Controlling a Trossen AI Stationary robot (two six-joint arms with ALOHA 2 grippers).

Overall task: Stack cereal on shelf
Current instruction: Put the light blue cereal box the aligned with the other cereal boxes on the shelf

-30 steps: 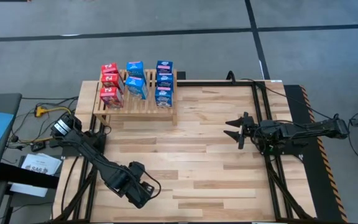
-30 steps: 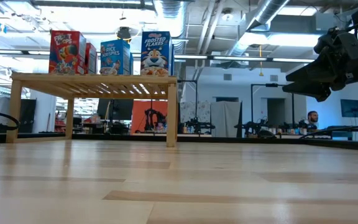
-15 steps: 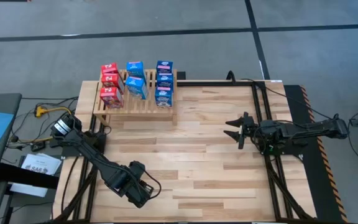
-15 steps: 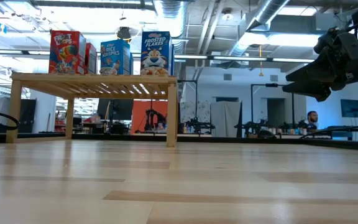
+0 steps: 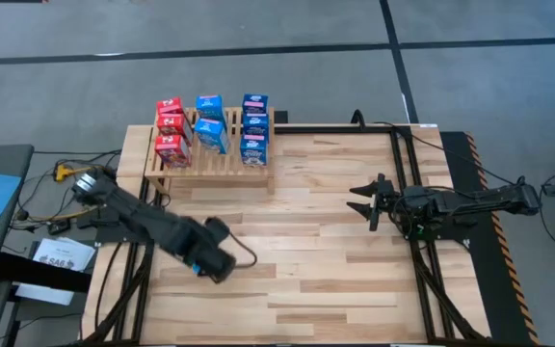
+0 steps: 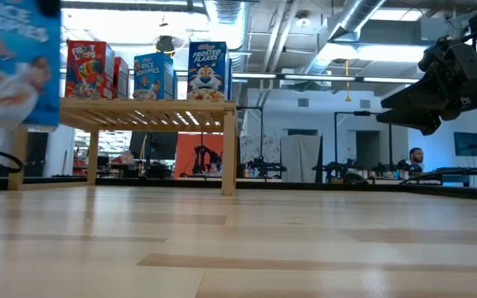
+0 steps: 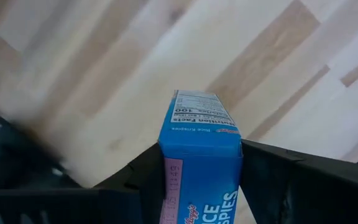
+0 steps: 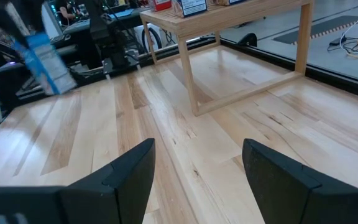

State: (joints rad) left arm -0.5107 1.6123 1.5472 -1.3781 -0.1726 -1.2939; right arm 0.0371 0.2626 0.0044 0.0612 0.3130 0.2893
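Left wrist view shows a blue cardboard cereal box (image 7: 199, 163), flat-sided and rectangular, clamped between the left claw (image 7: 194, 180) fingers, its long axis running forward away from the claw over the pale plank bench (image 7: 92, 62). Well off from the slatted light-wood shelf (image 5: 222, 158), that claw hangs near the bench's front left. Eight upright boxes (image 5: 210, 125) stand on the shelf. Right of the shelf, the right claw (image 5: 366, 204) waits, fingers spread and empty
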